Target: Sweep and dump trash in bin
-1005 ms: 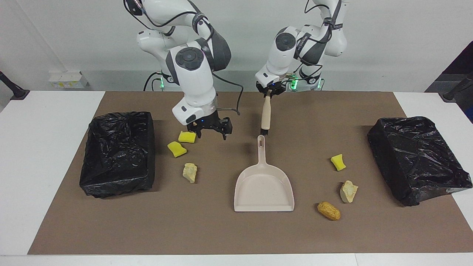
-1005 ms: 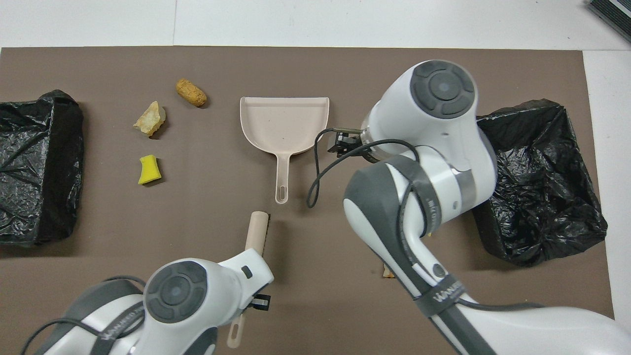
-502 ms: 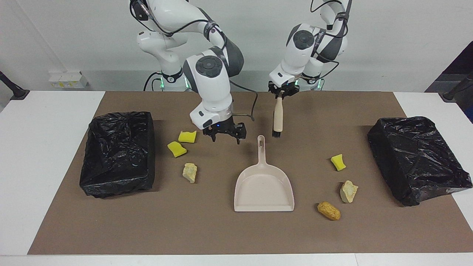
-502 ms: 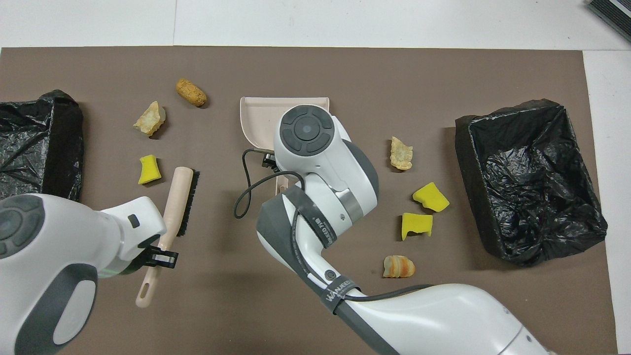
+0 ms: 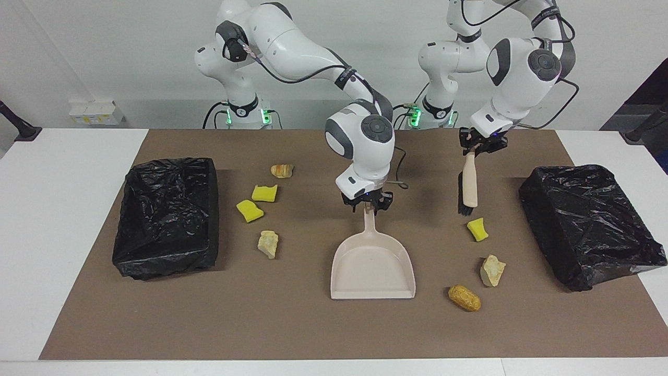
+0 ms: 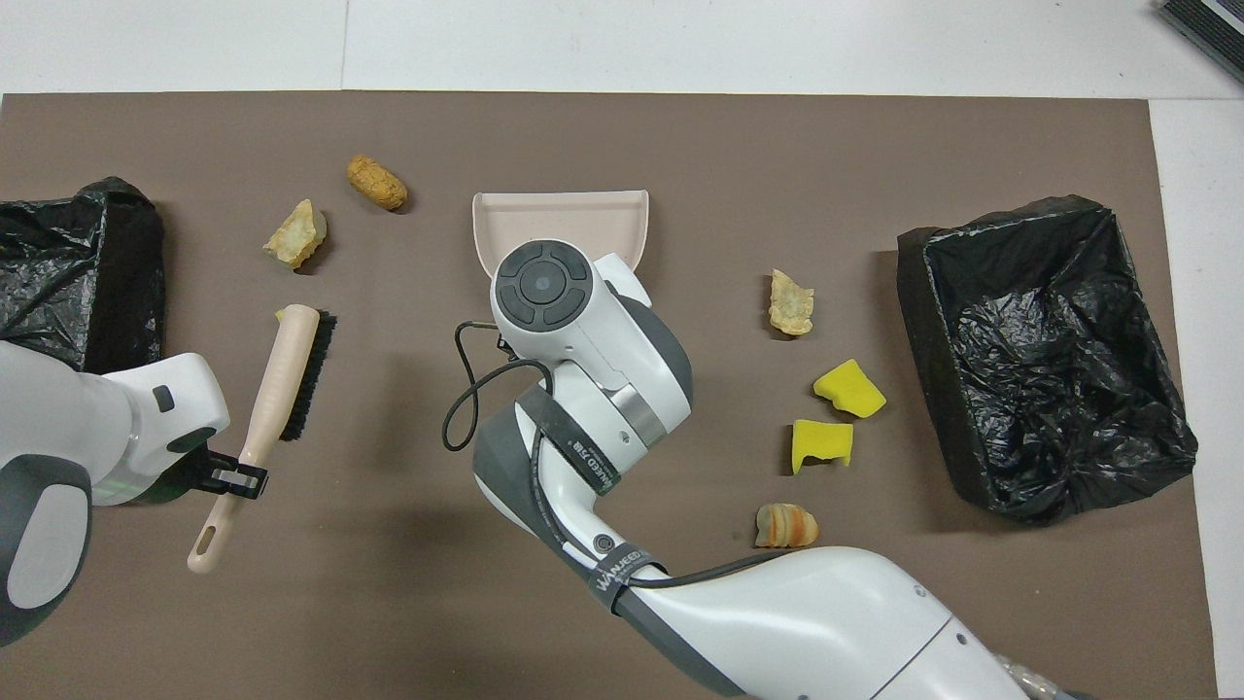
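Presently the right gripper (image 5: 367, 205) sits at the dustpan (image 5: 373, 266) handle's tip, fingers either side, grip not confirmable; the left gripper (image 5: 478, 144) clamps the brush (image 5: 468, 189), bristles just above a yellow scrap (image 5: 477, 230); two more scraps (image 5: 492, 270) lie at its 6 o'clock; four scraps (image 5: 250, 210) lie at the dustpan's 9 o'clock, beside a bin (image 5: 168, 216).

Right claw (image 5: 367, 204) at dustpan (image 5: 372, 263) handle, left claw (image 5: 479, 147) holding brush (image 5: 468, 186)
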Available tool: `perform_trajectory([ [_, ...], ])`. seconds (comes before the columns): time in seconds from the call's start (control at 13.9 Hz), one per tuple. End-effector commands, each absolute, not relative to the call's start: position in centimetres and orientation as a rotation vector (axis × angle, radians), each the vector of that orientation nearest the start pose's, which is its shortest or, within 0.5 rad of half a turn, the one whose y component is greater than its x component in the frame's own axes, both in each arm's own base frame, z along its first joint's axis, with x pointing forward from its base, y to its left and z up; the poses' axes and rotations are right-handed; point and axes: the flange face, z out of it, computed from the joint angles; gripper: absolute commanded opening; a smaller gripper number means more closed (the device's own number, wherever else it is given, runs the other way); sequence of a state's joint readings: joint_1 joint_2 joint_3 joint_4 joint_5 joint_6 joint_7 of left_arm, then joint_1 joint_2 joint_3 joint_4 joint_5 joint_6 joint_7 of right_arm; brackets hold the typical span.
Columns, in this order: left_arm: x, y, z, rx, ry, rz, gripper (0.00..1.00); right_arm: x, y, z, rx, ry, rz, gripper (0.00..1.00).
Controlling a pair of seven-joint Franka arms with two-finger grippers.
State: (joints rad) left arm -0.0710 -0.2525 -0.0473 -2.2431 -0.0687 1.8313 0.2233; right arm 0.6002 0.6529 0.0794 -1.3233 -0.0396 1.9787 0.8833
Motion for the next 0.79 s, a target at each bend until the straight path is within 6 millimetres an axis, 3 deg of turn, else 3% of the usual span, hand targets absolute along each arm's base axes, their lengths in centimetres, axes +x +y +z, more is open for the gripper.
perform_trajectory([
  [0.0,45.4,-6.0,46.6,-3.136,0.53,0.248,0.0,58.4,44.7,35.7,-3.125,0.345,-0.012,0.1],
  [0.07,45.5,-5.9,46.6,-3.137,0.525,0.241,0.0,58.4,44.6,35.7,-3.128,0.328,-0.018,0.0],
  [0.29,45.9,-5.4,46.7,-3.126,0.516,0.212,0.0,58.7,43.9,37.1,-3.14,0.16,-0.027,0.0],
  [0.5,47.4,-4.7,47.0,-3.134,0.489,0.192,0.0,59.3,41.4,38.8,-3.164,-0.244,0.027,0.0],
  [0.65,49.0,-3.7,47.3,-3.143,0.452,0.169,0.0,60.2,39.0,40.4,-3.145,-0.412,0.048,0.0],
  [0.72,50.0,-3.0,47.4,-3.147,0.43,0.164,0.0,60.1,38.4,41.7,-3.109,-0.592,0.031,0.0],
])
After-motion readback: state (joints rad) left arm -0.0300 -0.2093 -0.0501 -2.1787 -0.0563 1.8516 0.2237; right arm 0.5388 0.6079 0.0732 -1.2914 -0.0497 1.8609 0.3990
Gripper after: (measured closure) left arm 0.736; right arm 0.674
